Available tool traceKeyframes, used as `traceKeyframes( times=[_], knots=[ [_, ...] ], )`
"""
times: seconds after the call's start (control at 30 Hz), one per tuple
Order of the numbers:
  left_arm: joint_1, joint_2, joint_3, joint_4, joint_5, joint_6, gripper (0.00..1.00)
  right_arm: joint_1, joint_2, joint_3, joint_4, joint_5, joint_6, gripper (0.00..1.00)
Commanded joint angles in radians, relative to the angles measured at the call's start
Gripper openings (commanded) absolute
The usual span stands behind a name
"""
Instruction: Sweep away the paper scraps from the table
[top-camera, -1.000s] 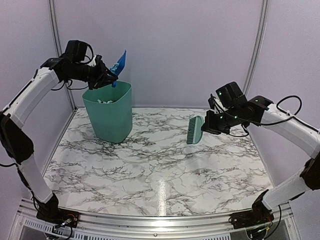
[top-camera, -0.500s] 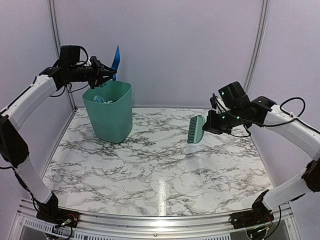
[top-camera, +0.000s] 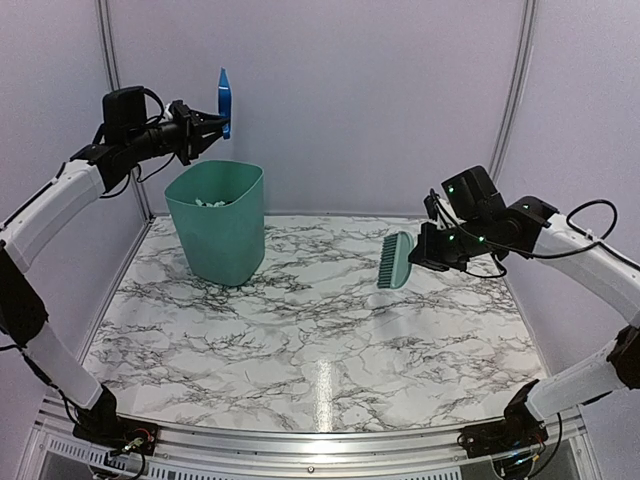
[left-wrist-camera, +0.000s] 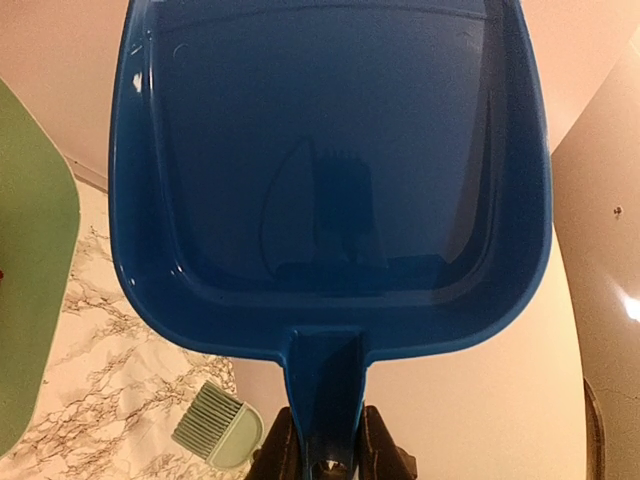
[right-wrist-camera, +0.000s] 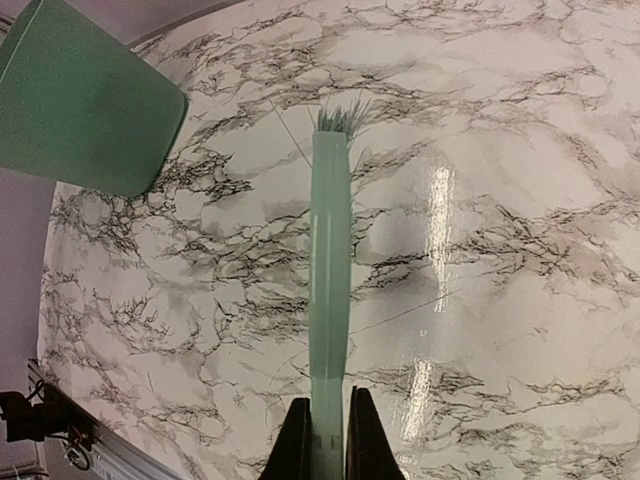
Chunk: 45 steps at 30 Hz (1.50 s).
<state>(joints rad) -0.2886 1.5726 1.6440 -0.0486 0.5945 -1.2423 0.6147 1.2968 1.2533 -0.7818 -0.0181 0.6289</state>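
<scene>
step: I reckon this is the tail end of the dump, with the pan being emptied over the bin.
left tool: the left tool (top-camera: 211, 121) is clamped narrow on the handle of the blue dustpan (left-wrist-camera: 330, 170), which is held high and on edge just above the green bin (top-camera: 215, 240).
right tool: the right tool (right-wrist-camera: 325, 440) is pinched on the handle of the mint brush (right-wrist-camera: 330, 270), which hangs above the surface and doesn't touch it.
paper scraps: the only paper scraps (top-camera: 210, 202) I can spot are pale bits down inside the bin. I can't find any on the marble in these views.
pan check: the wrist view shows the pan looking empty apart from a tiny pale speck near one corner. Paper or glare, can't tell.
doing it well: I'd hold the pan over the bin opening while levelling it so any straggler drops in. Then I'd lift clear of the rim before swinging away, since a nudge could tip the bin.
brush side: I'd park it where it is, well apart from the left arm.
surface: the surface (top-camera: 320, 350) is glossy white marble with dark veins and a glare streak near the front, and a metal rail (top-camera: 300, 445) runs along the near edge.
room: there's a plain pale back wall (top-camera: 350, 90) and slim frame poles (top-camera: 515, 90) at the corners.
</scene>
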Motion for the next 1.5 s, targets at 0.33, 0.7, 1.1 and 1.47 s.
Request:
traceKeyframes(
  times=[0.33, 0.7, 1.1, 1.47],
  knots=[
    [-0.116, -0.291, -0.115, -0.385, -0.202, 0.451, 0.0, -0.001, -0.06, 0.019, 0.097, 0.013, -0.008, 0.0],
    [-0.499, -0.4, -0.371, -0.626, -0.472, 0.588, 0.0, -0.001, -0.042, -0.006, 0.262, -0.04, -0.011, 0.0],
    [-0.656, -0.169, -0.542, -0.628, -0.588, 0.439, 0.0, -0.001, -0.062, -0.192, 0.313, -0.117, 0.081, 0.0],
    [-0.655, 0.161, -0.479, -0.627, -0.601, 0.494, 0.0, -0.001, -0.111, -0.53, 0.671, -0.157, 0.237, 0.0]
  ],
)
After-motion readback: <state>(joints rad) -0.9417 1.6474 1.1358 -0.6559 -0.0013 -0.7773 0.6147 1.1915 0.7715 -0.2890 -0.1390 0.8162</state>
